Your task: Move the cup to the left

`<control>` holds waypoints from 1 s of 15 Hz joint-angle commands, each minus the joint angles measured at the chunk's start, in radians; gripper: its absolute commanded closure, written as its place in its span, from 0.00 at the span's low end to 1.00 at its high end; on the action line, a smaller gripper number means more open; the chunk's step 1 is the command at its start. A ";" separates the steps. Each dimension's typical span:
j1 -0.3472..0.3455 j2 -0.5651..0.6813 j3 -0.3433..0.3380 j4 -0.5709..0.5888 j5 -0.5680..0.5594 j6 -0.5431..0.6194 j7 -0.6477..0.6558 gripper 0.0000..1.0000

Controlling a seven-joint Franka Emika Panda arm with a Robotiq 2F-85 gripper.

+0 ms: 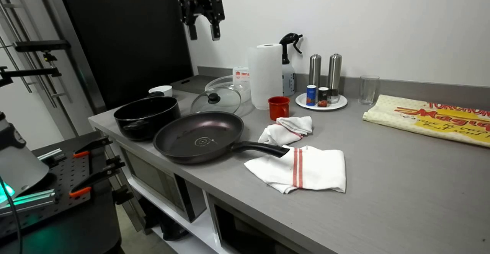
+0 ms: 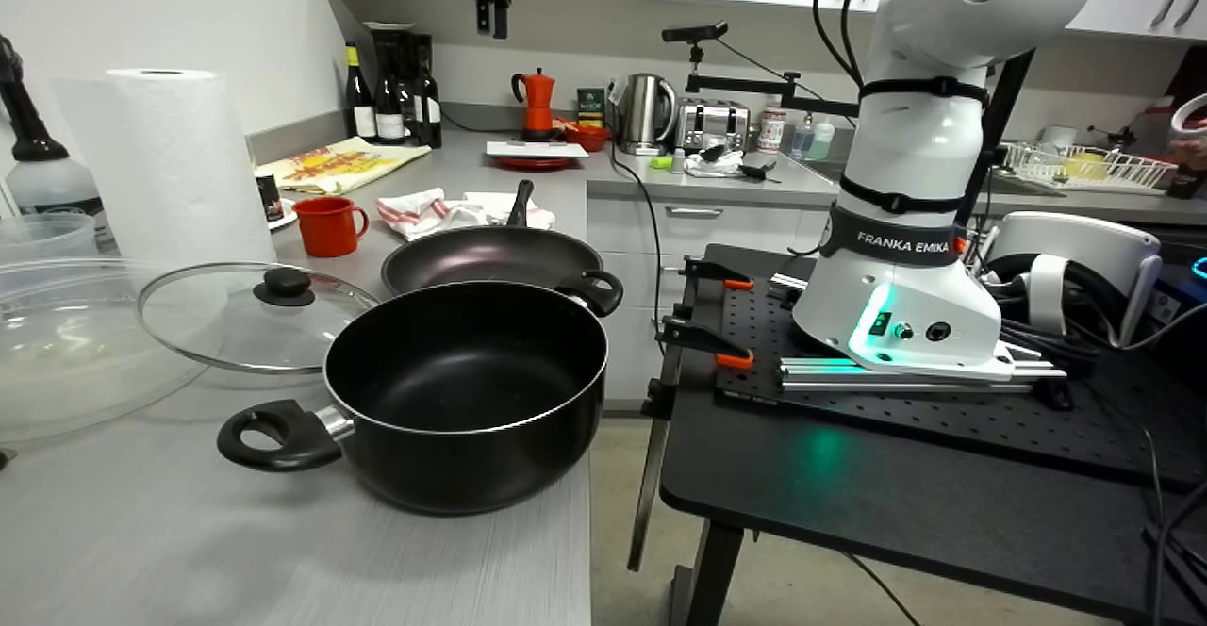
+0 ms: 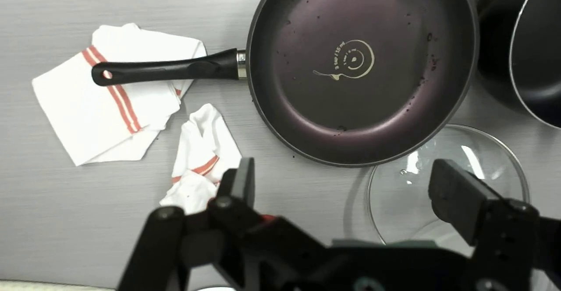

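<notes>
Black and high over the counter (image 1: pixel 402 192), the gripper (image 1: pixel 204 34) hangs with its 2 fingers (image 1: pixel 215 32) spread wide, released, touching nothing. Well below it, the red cup (image 1: pixel 277 109) stands upright near the paper towel roll (image 1: pixel 267 76) in both exterior views; in the wrist view only red slivers of it show behind the gripper. Farther out, the printed cloth (image 1: pixel 432 117) shows "TORCHO" and "Magi", and the robot base (image 2: pixel 919 310) reads "FRANKA EMIKA".

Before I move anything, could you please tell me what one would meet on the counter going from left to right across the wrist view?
Folded white towel, crumpled white towel, dark frying pan, black pot.
</notes>
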 commanded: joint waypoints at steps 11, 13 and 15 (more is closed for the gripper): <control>-0.106 0.598 0.171 0.608 -0.135 -0.093 -0.193 0.00; -0.102 0.649 0.186 0.656 -0.175 -0.090 -0.216 0.00; -0.099 0.698 0.203 0.703 -0.197 -0.094 -0.240 0.00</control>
